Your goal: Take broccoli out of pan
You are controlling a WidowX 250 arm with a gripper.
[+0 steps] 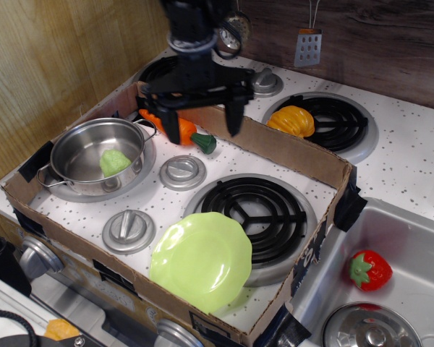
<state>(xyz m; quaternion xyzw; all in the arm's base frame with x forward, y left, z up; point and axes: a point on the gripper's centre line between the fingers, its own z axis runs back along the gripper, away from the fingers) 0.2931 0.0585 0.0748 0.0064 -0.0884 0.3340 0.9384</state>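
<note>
The broccoli (114,162) is a small pale-green lump lying inside the pan (94,153), a shiny steel pot with two loop handles at the left of the cardboard tray. My gripper (202,128) hangs open and empty above the tray's back wall, over the carrot (179,129), to the right of and behind the pan. Its two black fingers (171,123) point down and stand wide apart.
A cardboard tray (296,152) walls in the stove top. Inside lie a light-green plate (201,259), grey stove knobs (182,171) and a black burner (254,210). A yellow-orange toy (291,120) sits on the back right burner. A strawberry (369,269) lies in the sink.
</note>
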